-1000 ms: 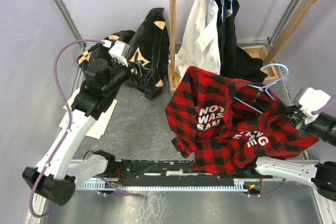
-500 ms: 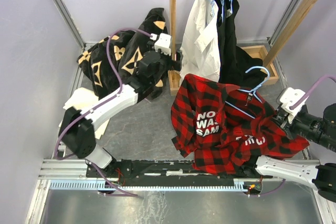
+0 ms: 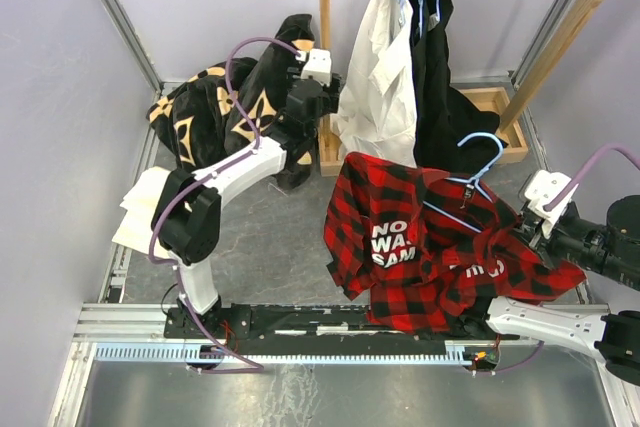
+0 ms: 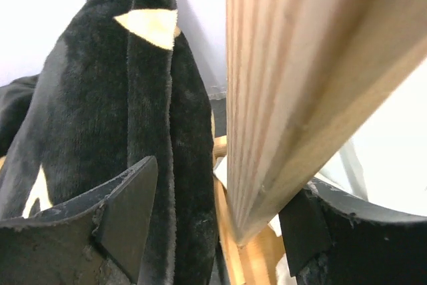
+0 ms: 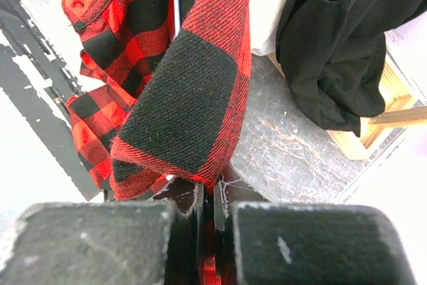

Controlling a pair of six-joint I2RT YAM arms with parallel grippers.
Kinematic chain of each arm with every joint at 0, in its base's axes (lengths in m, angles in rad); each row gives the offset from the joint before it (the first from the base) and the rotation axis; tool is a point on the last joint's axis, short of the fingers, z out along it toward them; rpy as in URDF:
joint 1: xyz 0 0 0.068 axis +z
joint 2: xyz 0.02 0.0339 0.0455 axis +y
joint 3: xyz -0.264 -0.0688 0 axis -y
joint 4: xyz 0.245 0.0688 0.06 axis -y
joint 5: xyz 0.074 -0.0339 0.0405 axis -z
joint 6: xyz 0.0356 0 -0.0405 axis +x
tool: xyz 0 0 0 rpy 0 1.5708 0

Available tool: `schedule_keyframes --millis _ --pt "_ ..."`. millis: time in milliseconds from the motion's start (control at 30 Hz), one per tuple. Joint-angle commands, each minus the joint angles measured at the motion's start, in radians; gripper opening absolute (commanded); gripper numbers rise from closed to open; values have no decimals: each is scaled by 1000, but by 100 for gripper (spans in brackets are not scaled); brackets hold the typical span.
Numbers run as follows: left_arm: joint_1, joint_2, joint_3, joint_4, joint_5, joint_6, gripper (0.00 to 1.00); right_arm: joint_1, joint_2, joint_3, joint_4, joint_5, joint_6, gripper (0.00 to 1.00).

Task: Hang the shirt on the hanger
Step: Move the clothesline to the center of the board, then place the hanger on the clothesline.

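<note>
On shirt (image 5: 180,91), right jaws tight; left jaws wide.

Bright, even light, soft shadows
Overhead view sharp; wooden post (image 4: 300,85) blurs near the left wrist camera; whites blow out in wrist views.

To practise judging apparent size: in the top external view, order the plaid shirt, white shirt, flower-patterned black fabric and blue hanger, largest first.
1. plaid shirt
2. flower-patterned black fabric, though partly hidden
3. white shirt
4. blue hanger, only thin wire, partly under the plaid
</note>
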Motion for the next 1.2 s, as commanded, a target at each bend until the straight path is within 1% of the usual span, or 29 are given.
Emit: schedule_keyframes --millis 0,133,300,567,667,767,833,967,1067,1167 --pt "196 -39 57 -122 66 -103 74 -1 23 0 27 -61 -14 0" --pt "296 -18 107 -215 112 -128 74 -1 52 6 1 -93 -29 0" --pt "386 -30 106 -255 189 -171 75 -2 71 8 -24 -77 -27 0" --pt "394 -44 90 -255 235 -152 80 -1 111 -50 -77 72 52 0" --pt "393 -42 96 -259 241 -148 80 -4 99 -68 -62 100 73 0" --pt "394 -41 100 -268 250 -141 81 -4 94 -68 -57 189 106 0" --pt "394 -40 101 -273 254 -137 81 -4 95 -77 -55 326 136 0" --pt "394 -45 102 -281 270 -137 81 -3 130 -65 -71 542 208 0" --pt "393 -53 97 -284 296 -140 82 -4 162 -35 -84 621 249 0" --pt "393 -52 102 -297 317 -140 83 -3 188 13 -111 667 273 0"
